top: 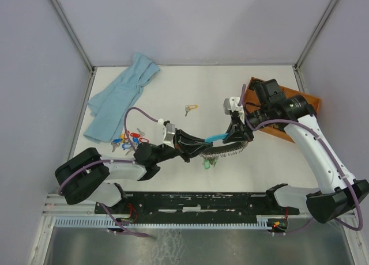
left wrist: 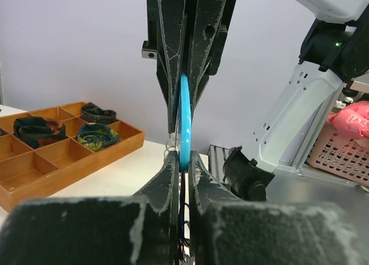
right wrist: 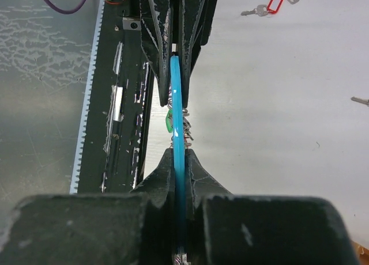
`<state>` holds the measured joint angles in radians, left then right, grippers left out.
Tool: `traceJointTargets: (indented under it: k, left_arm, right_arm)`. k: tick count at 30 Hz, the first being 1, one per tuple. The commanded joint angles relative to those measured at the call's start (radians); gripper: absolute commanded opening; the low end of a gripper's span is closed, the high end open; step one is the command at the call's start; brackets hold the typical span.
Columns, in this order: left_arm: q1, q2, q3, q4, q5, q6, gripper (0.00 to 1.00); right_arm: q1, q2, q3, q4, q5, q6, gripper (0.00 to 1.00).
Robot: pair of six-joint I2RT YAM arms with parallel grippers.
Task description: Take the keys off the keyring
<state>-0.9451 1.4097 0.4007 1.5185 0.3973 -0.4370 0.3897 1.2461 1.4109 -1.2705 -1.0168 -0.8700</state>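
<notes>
The keyring hangs between my two grippers above the middle of the table, its small metal hooks dangling in a dense row. A green-tagged key hangs lowest, and it also shows in the right wrist view. My left gripper is shut on one end of the ring's light blue sheath. My right gripper is shut on the other end. The left wrist view shows the left gripper clamping the sheath. In the right wrist view the right gripper clamps the sheath, facing the left one.
Loose red- and blue-tagged keys lie by the left arm, and one yellow-tagged key lies mid-table. A blue cloth sits at the back left. A wooden compartment tray under the right arm holds dark rolled items.
</notes>
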Motion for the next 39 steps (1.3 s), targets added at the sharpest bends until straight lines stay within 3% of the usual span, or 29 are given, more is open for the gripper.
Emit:
traceJointTargets:
  k: [1, 4, 7, 9, 12, 18, 21, 27, 31, 39]
  left_arm:
    - [0.018, -0.043, 0.037, 0.154, -0.056, -0.028, 0.12]
    - [0.049, -0.114, -0.021, 0.137, -0.071, -0.03, 0.54]
    - [0.082, -0.241, -0.08, -0.008, -0.08, 0.006, 0.7]
    - [0.084, -0.349, -0.102, -0.232, -0.089, 0.072, 0.75]
    - [0.083, -0.47, -0.127, -0.45, -0.099, 0.147, 0.77]
    - [0.083, -0.536, -0.25, -0.439, -0.174, 0.104, 0.87]
    - [0.083, -0.485, -0.257, -0.41, -0.162, 0.074, 0.86]
    - [0.084, -0.329, -0.245, -0.258, -0.164, 0.027, 0.79]
    - [0.084, -0.214, -0.199, -0.221, -0.159, 0.033, 0.71]
    - [0.083, 0.024, -0.171, 0.017, -0.113, 0.082, 0.72]
  right_arm:
    - [-0.006, -0.002, 0.033, 0.016, -0.014, 0.047, 0.01]
    - [-0.029, 0.025, 0.097, -0.035, 0.01, 0.035, 0.01]
    - [-0.044, 0.047, 0.158, -0.058, 0.052, 0.067, 0.0]
    - [-0.048, 0.054, 0.189, -0.057, 0.083, 0.099, 0.0]
    - [-0.049, 0.068, 0.229, -0.051, 0.128, 0.147, 0.01]
    - [-0.049, 0.147, 0.376, -0.064, 0.207, 0.283, 0.01]
    - [-0.05, 0.155, 0.389, -0.026, 0.181, 0.378, 0.01]
    - [-0.049, 0.09, 0.241, 0.149, 0.135, 0.511, 0.01]
    - [-0.05, 0.061, 0.175, 0.202, 0.116, 0.522, 0.01]
    - [-0.049, 0.014, 0.096, 0.276, 0.107, 0.537, 0.01]
